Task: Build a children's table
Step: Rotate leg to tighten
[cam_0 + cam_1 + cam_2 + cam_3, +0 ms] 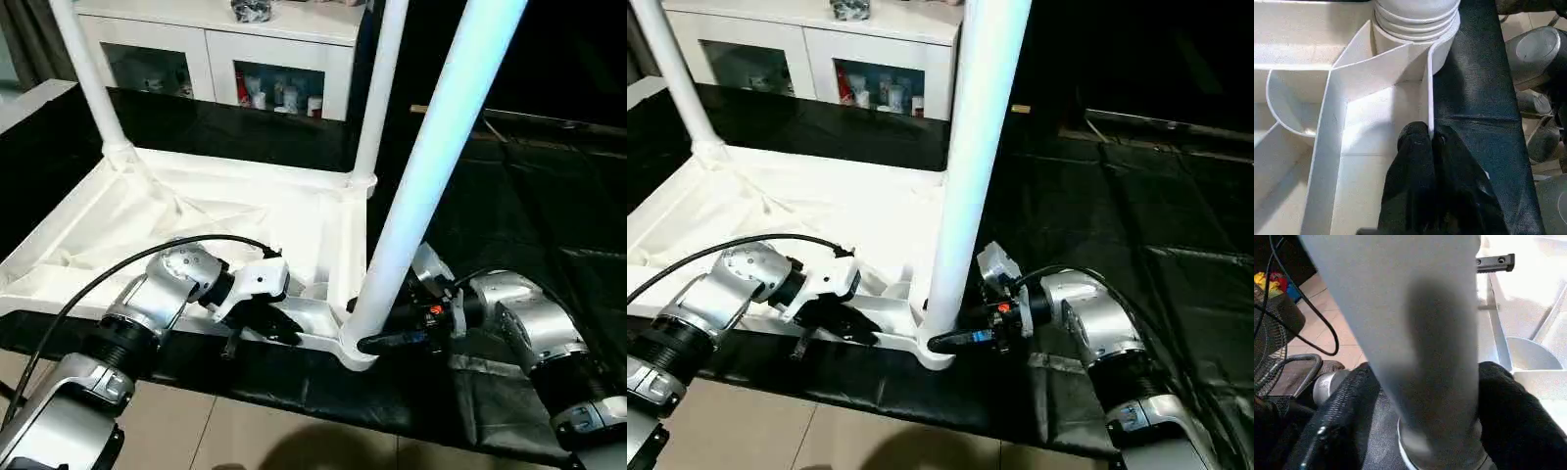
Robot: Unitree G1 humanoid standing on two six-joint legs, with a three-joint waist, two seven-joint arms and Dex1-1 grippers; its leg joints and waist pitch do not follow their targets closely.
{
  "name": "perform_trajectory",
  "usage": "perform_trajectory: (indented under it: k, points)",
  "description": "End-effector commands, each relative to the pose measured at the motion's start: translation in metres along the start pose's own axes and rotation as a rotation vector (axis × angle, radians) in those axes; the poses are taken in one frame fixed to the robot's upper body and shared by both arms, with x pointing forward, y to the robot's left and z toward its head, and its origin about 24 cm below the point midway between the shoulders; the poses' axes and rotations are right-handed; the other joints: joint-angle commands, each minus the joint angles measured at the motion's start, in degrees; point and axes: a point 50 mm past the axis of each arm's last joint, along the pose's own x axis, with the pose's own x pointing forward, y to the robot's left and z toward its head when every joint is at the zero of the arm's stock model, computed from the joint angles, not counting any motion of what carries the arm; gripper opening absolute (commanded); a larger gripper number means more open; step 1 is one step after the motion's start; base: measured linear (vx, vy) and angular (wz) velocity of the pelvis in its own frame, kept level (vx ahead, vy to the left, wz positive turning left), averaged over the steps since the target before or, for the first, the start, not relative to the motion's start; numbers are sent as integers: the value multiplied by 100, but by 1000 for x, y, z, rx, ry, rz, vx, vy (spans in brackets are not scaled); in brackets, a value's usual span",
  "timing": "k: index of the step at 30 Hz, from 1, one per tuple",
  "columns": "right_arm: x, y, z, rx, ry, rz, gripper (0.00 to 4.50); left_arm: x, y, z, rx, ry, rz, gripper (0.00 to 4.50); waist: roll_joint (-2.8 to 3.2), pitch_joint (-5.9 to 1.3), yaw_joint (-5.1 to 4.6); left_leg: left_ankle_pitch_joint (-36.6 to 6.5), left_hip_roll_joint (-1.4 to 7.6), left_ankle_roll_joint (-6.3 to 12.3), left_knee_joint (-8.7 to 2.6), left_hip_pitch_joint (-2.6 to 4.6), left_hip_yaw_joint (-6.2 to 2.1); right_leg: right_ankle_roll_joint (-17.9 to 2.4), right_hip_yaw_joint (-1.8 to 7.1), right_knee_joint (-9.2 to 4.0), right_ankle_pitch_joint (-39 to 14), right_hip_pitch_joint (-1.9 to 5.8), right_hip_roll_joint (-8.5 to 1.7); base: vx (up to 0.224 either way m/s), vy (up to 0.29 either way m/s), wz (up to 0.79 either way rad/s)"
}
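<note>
Black matting carries the upturned ribbed white top (196, 211), left end effector (1431, 147) pinching its rim, right end effector (1422, 396) clasping a leg (431, 166).

The near leg (431, 166) rises between both claws, blocking crossing; the tabletop (196, 211) between the far legs (93, 78) lies open.

A black sheet (529, 206) covers the work surface. The white table top (196, 211) lies on it upside down, with its ribs facing up. Its near edge sits close to the sheet's front edge. In front of the sheet is a tan tiled floor (235, 436). A white cabinet (220, 49) stands behind.
</note>
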Motion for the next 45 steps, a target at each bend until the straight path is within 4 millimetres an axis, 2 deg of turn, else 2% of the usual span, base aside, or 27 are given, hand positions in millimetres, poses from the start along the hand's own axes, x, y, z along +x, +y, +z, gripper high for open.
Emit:
perform_trajectory:
  k: [1,6,12,14,16,17,18,19,20,21,22,23,26,28,31,36,38,39,42,43,45]
  points:
    - [-1,0,3,6,15,27,283,2,-1,5,36,15,-44,0,11,-373,-30,-1227,-48,201,-404,-33,101,-1123,230,-352,-1765,336,-222,0,0,0]
    - [0,2,2,10,12,39,239,2,-1,3,29,16,-42,0,24,-371,-13,-1254,-46,180,-406,-28,99,-1118,229,-354,-1772,331,-220,0,0,0]
    - [4,5,1,22,-8,44,218,3,4,3,-17,4,13,0,16,-370,-10,-1253,-53,176,-401,-28,102,-1088,230,-359,-1828,334,-219,0,0,0]
    - [13,-1,-2,56,-38,-70,217,6,12,7,-72,-37,96,0,38,-359,1,-1270,-60,149,-406,-22,96,-1035,229,-379,-1952,327,-220,0,0,0]
    - [18,-4,-3,63,-42,-134,215,8,16,10,-94,-62,127,0,21,-345,-36,-1395,-77,69,-417,-27,88,-932,220,-403,-2234,329,-218,0,0,0]
    - [24,-10,-4,69,-46,-218,215,11,21,15,-127,-98,166,0,10,-339,-59,-1434,-97,28,-422,-24,81,-798,206,-439,-2509,326,-222,0,0,0]
    - [27,-12,-4,74,-50,-256,214,13,22,17,-141,-111,182,0,28,-333,-81,-1514,-111,-11,-422,-6,71,-679,195,-486,-2777,313,-230,0,0,0]
    - [29,-14,-4,77,-54,-280,211,14,23,18,-150,-118,193,0,17,-330,-104,-1525,-119,-15,-422,-16,65,-621,185,-500,-2891,318,-234,0,0,0]
    - [34,-19,-3,83,-61,-342,211,17,27,21,-164,-126,233,0,44,-333,-143,-1550,-126,-12,-428,-26,49,-552,173,-518,-2997,322,-236,0,0,0]
    - [39,-24,-2,75,-56,-401,207,21,32,24,-186,-139,279,0,32,-324,-211,-1587,-133,-10,-420,-35,52,-517,162,-537,-3072,303,-226,0,0,0]
    - [43,-28,-2,69,-53,-442,206,24,35,26,-204,-149,313,0,29,-323,-233,-1630,-145,-10,-413,-26,46,-493,142,-555,-3158,297,-219,0,0,0]
    - [46,-32,-1,84,-57,-491,205,28,38,29,-226,-166,344,0,47,-321,-279,-1628,-154,-24,-405,-27,48,-464,134,-574,-3214,290,-217,0,0,0]
    - [56,-42,2,140,-79,-633,202,37,45,39,-272,-210,419,0,34,-325,-326,-1633,-177,52,-394,-42,43,-402,114,-601,-3294,302,-209,0,0,0]
    - [62,-44,5,152,-92,-694,198,41,48,44,-292,-236,458,0,43,-332,-357,-1572,-184,43,-394,-57,39,-404,111,-594,-3210,299,-194,0,0,0]
    - [73,-47,14,159,-175,-767,197,44,52,54,-307,-288,498,0,48,-370,-386,-1435,-165,102,-410,-63,40,-548,140,-545,-2746,310,-195,0,0,0]
    - [83,-43,15,141,-204,-739,196,45,50,53,-288,-255,498,0,48,-385,-401,-1193,-133,200,-413,-80,66,-984,200,-413,-1688,341,-182,0,0,0]
    - [79,-46,17,115,-229,-791,252,45,49,49,-287,-239,503,0,56,-390,-395,-1151,-135,216,-413,-78,71,-1050,205,-395,-1567,356,-184,0,0,0]
    - [77,-46,18,105,-236,-810,252,44,49,48,-289,-237,505,0,63,-390,-393,-1120,-132,226,-415,-79,75,-1079,211,-394,-1542,358,-200,0,0,0]
    - [73,-45,20,106,-264,-788,293,41,47,44,-291,-234,503,0,67,-370,-399,-1201,-131,226,-428,-75,76,-1047,208,-415,-1695,359,-196,0,0,0]
    - [71,-44,20,94,-267,-771,293,40,46,42,-285,-226,496,0,44,-365,-404,-1237,-130,226,-431,-75,79,-1028,207,-426,-1764,358,-196,0,0,0]
    - [63,-38,16,52,-250,-701,319,34,42,34,-261,-194,468,0,51,-366,-392,-1291,-129,257,-435,-75,74,-960,207,-443,-1868,363,-198,0,0,0]
